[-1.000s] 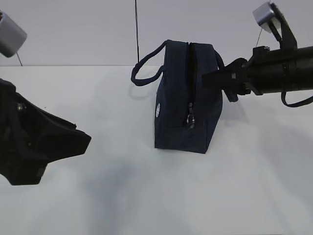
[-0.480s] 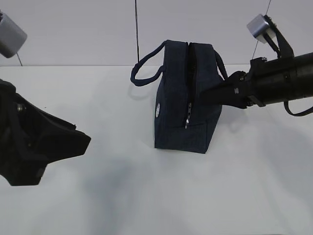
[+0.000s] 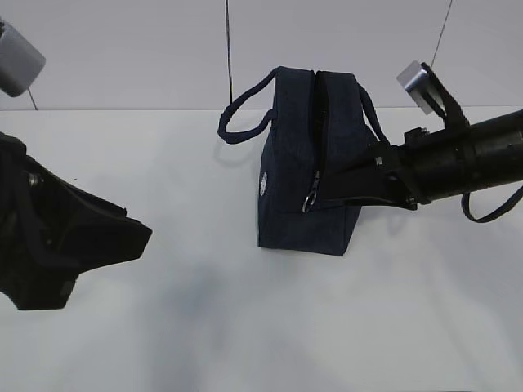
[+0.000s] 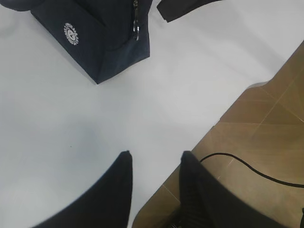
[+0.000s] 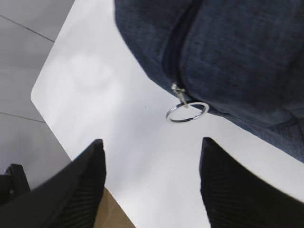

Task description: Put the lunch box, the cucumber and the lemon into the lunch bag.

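My right fingers (image 5: pixel 152 180) stand wide and empty, the metal ring pull (image 5: pixel 187 112) hanging just ahead between their tips at the end of the lunch bag (image 3: pixel 306 163) on the tabletop (image 3: pixel 245 327), my half-open, empty left fingers (image 4: pixel 154 164) well apart.

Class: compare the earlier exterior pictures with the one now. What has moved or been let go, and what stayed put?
The right gripper dropped lower beside the bag and opened its jaws. The zipper ring, now hanging free, swung out from the bag's end. The bag, table and left gripper stayed as they were.
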